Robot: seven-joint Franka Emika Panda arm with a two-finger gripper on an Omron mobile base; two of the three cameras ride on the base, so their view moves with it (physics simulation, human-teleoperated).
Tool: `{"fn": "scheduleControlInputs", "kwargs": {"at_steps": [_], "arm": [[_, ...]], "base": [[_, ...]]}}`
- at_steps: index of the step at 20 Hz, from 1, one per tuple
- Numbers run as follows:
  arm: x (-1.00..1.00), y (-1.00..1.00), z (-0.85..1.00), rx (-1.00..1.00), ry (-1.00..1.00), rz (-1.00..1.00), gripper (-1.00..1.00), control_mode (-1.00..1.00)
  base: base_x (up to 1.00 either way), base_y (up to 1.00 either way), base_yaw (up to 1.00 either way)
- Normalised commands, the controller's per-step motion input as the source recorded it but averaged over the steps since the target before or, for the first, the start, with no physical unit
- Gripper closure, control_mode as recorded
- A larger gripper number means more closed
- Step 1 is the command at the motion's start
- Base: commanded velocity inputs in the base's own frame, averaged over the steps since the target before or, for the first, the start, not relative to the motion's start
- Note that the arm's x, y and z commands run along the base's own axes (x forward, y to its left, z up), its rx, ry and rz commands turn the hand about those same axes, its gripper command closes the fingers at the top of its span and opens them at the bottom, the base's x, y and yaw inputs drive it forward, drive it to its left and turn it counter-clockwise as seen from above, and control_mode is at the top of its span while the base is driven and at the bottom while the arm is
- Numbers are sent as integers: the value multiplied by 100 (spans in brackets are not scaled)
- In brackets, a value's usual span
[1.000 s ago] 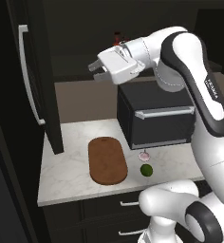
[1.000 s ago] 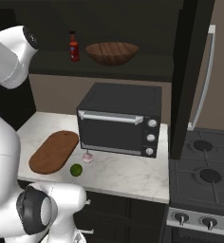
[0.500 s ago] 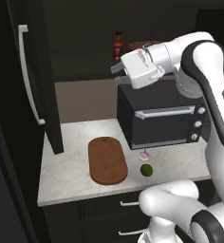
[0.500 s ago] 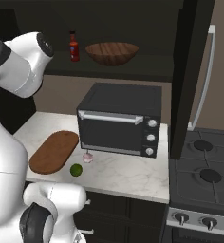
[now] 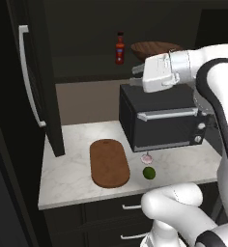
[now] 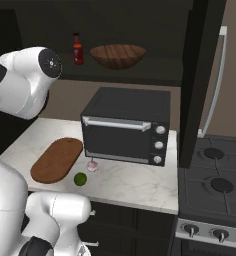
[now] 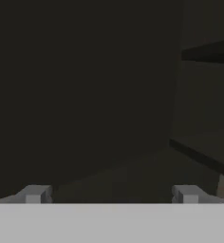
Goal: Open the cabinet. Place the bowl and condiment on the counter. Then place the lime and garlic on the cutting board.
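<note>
Left base view: behind-left, looking forward-down over kitchen counter (image 5: 72, 169). Right base view: behind-right, same counter, toaster oven (image 6: 127, 127), open cabinet (image 6: 140, 30) shelf. Hand view: close, facing dark cabinet interior.

counter (image 5: 72, 166): white-grey marbled stone, smooth, faint sheen. cutting board (image 5: 109, 162): reddish-brown wood, matt. bowl (image 6: 118, 55): brown wood, visible grain. condiment (image 5: 120, 48): glossy red bottle, black cap. cabinet (image 5: 44, 82): near-black wood, matt; handle (image 5: 30, 77) pale brushed metal. toaster oven (image 6: 126, 127): black, satin, metal bar handle.
</note>
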Motion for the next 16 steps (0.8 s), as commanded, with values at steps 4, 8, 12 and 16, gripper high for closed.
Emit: {"fn": "scheduleControlInputs", "kwargs": {"at_steps": [4, 8, 12, 16], "arm": [[0, -8, 0, 12, -10, -16, -100, -100], [0, -3, 0, 10, -14, -17, -100, -100], [0, -3, 2, 7, -12, -16, -100, -100], [0, -4, 4, 7, -14, -16, -100, -100]], "base": [[0, 0, 0], [0, 0, 0], [0, 0, 0], [0, 0, 0]]}}
